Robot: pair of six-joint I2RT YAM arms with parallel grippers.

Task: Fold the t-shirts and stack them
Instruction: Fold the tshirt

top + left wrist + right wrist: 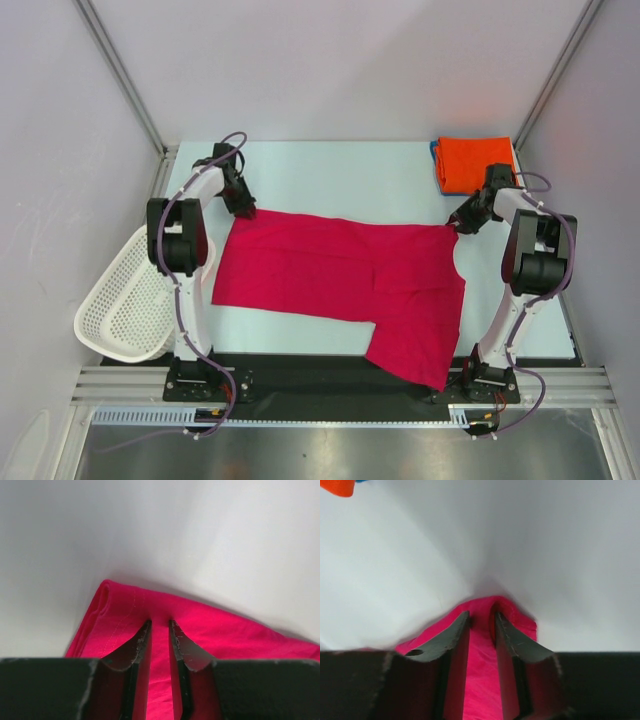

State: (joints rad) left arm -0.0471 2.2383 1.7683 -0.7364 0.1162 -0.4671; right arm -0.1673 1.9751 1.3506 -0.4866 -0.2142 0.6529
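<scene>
The crimson t-shirt (pixel 330 270) lies flat on the table (pixel 330 170), spreading nearward from both grippers. The left gripper (pixel 160 622) and right gripper (pixel 481 614) each pinch a far corner, jaws narrow on cloth. Pull the far edge straight on the table, then let go. The folded orange t-shirt (pixel 475 160) sits beyond the right gripper.

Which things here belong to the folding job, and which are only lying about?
For the job:
- red shirt, spread out, pinched at its far corners by the left end effector and the right end effector
- orange shirt, folded, on top of the blue shirt

Lying about:
- white basket, on the left
</scene>
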